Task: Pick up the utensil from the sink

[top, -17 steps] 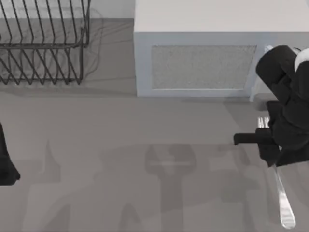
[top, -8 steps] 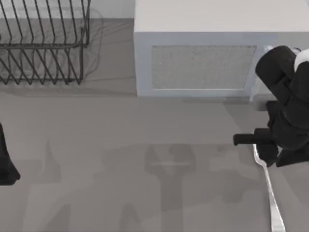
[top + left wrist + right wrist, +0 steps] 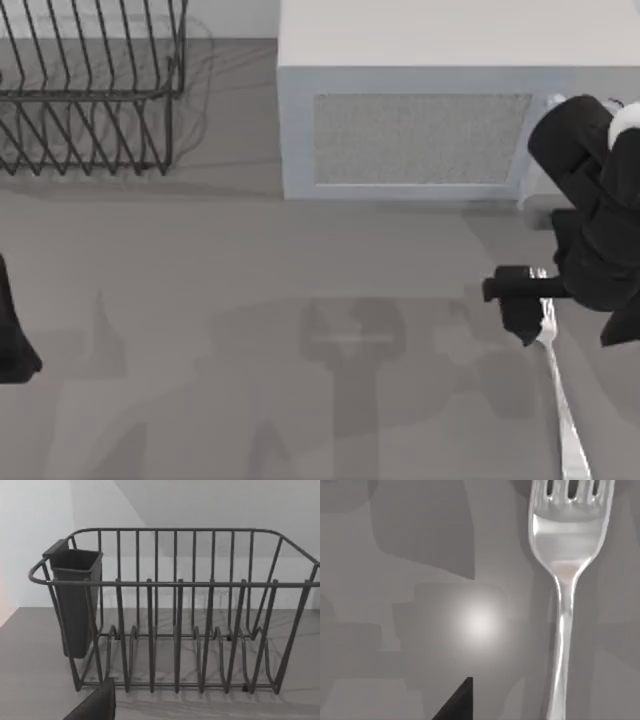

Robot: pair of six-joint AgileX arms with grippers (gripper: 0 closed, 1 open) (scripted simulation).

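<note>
Right gripper (image 3: 528,300) hung at the table's right side, over the utensil's head; finger state could not be told. Utensil (image 3: 563,575), a silver fork, lay flat on the grey table (image 3: 250,300). Beyond stood the microwave (image 3: 420,130); far left, dish rack (image 3: 175,620). Left gripper (image 3: 12,330) sat parked at the left edge.

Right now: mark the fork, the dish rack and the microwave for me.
fork (image 3: 563,625): right wrist view, on the neck of the handle below the tines.
dish rack (image 3: 175,583): left wrist view, on the front top rail.
microwave (image 3: 420,138): top view, on the door panel.
</note>
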